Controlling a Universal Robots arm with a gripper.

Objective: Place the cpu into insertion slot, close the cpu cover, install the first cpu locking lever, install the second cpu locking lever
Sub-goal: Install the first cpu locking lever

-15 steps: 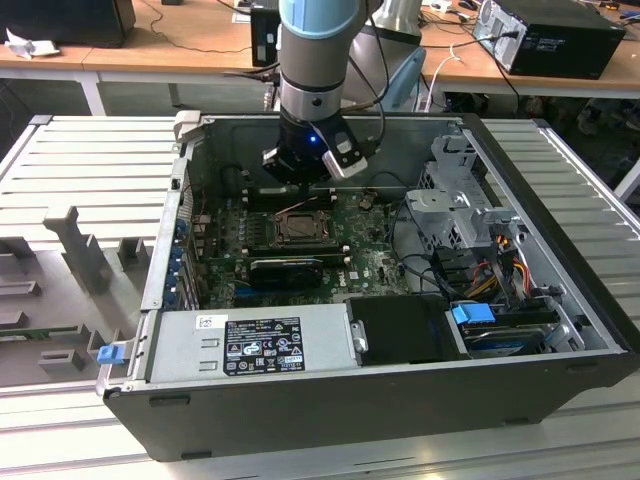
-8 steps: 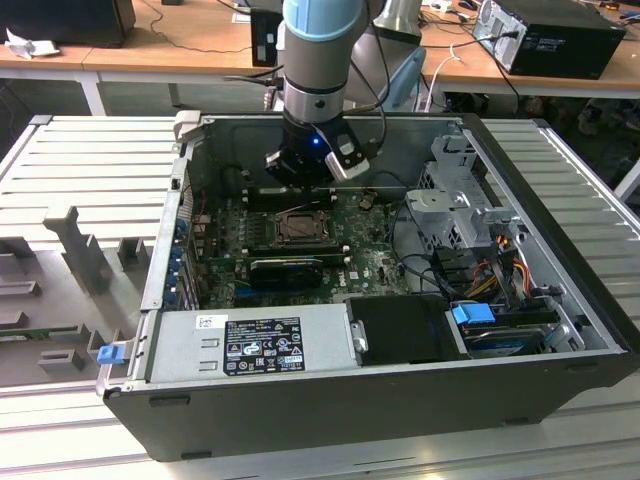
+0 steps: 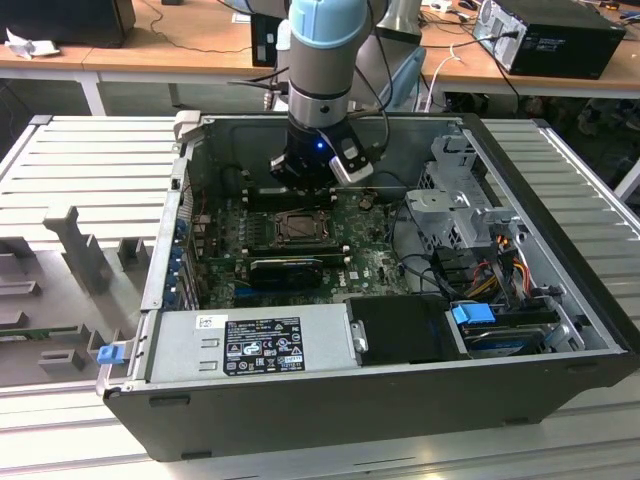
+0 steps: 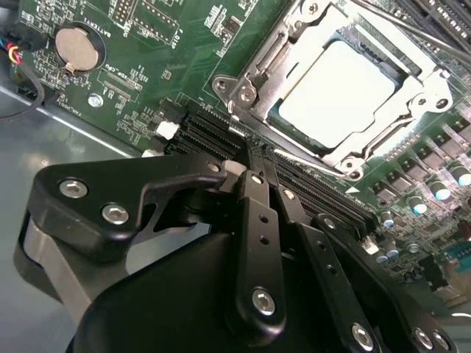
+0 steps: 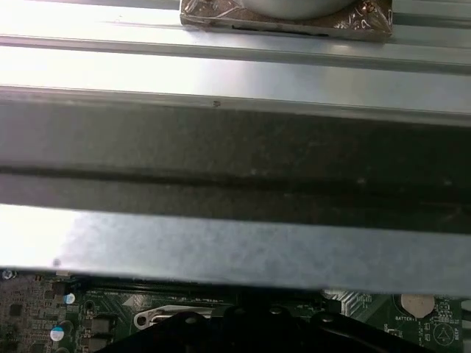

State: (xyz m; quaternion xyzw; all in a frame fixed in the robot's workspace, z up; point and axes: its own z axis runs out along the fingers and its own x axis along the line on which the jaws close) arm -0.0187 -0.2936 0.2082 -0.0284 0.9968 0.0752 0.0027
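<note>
A ribbed grey table carries the open computer case, wooden desks behind. The gripper, fingers pressed together and empty, hangs just beside the socket, where the cpu sits under the cpu cover.

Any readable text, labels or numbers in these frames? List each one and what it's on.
Nothing can be quoted reliably.
Power supply label, exterior view: printed lines and symbols, too small to read.
White sticker beside it: too small to read.
Motherboard, second wrist view: tiny white lettering around the coin cell, too blurred to quote.
cpu top: washed out by glare, no marking legible.
</note>
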